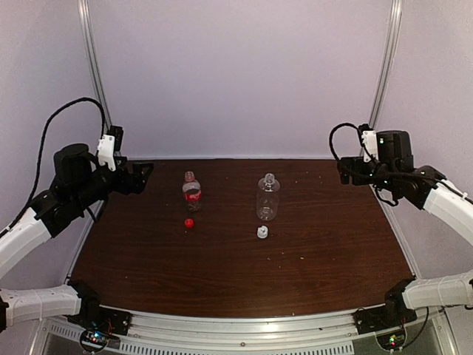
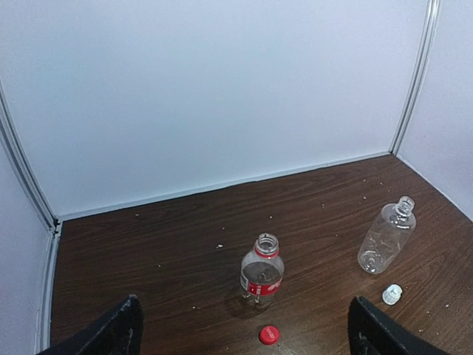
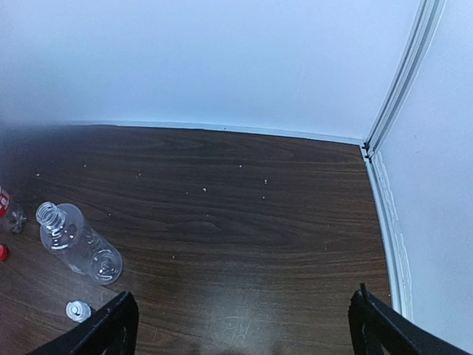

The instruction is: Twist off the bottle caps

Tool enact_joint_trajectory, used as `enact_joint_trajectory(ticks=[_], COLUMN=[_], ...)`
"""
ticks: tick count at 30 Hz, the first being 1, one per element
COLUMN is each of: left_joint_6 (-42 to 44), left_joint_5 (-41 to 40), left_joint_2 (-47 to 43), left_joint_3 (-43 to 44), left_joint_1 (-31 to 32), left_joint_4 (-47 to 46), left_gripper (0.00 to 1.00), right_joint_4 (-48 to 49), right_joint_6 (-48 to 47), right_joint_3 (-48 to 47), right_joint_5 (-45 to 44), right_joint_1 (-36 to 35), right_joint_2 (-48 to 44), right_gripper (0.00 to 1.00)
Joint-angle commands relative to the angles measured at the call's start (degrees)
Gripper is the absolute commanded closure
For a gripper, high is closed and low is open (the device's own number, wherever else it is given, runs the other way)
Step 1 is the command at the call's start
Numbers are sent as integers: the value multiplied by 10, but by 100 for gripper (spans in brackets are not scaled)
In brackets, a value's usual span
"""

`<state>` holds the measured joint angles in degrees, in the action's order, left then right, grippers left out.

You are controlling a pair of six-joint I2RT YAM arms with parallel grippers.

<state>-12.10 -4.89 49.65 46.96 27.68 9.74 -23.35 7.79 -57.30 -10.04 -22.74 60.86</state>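
White walls (image 1: 236, 74) with aluminium corner rails (image 1: 94, 66) close in a dark, wood-grained counter (image 1: 310, 259) dotted with small pale specks (image 3: 205, 190).

I count two bottles and two caps on it, all loose from one another. The small slim bottle (image 1: 191, 192) is clear plastic with a red label band and stands left of centre. Its long axis is vertical and its bare, threaded mouth points up. The wider unlabelled bottle (image 1: 267, 198) stands to its right, well apart. It is also clear plastic, with rounded shoulders and a narrow ribbed neck, upright and open at the top.

Each cap lies on the counter just in front of its own bottle, on my side, not touching it. The red cap (image 1: 189, 222) is a small glossy disc. The white cap (image 1: 261, 232) is a small round piece with a ridged look. I cannot tell which face of either one is up.

The left end effector (image 1: 140, 174) hangs over the far left corner of the counter, and its black fingers (image 2: 122, 329) are spread wide with nothing between them. The right end effector (image 1: 346, 171) hangs over the far right edge. Its fingers (image 3: 114, 329) are also wide apart and empty, with the bottles off to their left.
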Motion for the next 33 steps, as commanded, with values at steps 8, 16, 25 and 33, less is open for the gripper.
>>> enact_joint_trajectory(ticks=[8, 16, 25, 33], left_joint_6=[16, 13, 15, 15], left_joint_5=[67, 61, 57, 57], left_joint_2=[-29, -21, -27, -22], left_joint_3=[-40, -31, -32, -30], left_joint_1=[-4, -4, -4, -4], left_joint_4=[-63, -52, -49, -47], left_gripper=[2, 2, 2, 2], right_joint_4=[34, 35, 45, 47], right_joint_6=[-2, 1, 6, 7], right_joint_3=[50, 57, 66, 69], right_joint_5=[51, 54, 60, 60], right_joint_1=[3, 4, 3, 3], right_joint_2=[-102, -99, -96, -98], right_gripper=[0, 0, 0, 0])
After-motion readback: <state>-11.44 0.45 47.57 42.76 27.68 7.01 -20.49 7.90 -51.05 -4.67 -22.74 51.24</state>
